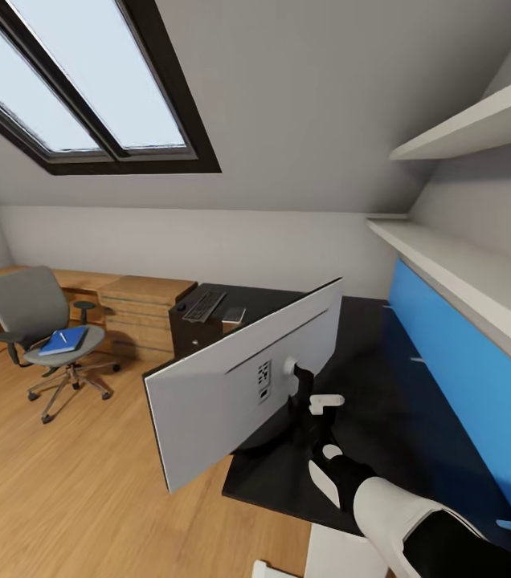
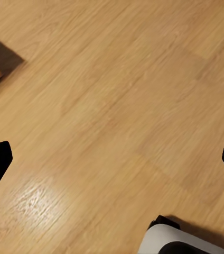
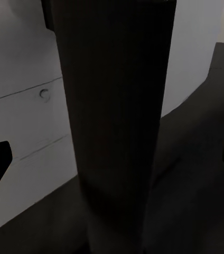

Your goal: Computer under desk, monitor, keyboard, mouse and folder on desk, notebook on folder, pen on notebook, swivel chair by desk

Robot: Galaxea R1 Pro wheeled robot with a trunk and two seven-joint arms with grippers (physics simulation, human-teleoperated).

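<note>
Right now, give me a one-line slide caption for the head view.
Right gripper reaches the stand behind the monitor on the black desk; blue folder waits on the swivel chair.

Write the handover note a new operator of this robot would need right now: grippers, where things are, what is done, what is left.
Left gripper: open, over bare floor.
Right gripper: open, fingers either side of the monitor stand, not closed.
Monitor on the desk, its back towards the robot.
Keyboard on a dark unit left of the desk.
Folder on the swivel chair, away from the desk.
Left: keyboard, mouse, folder, notebook, pen, chair.
</note>
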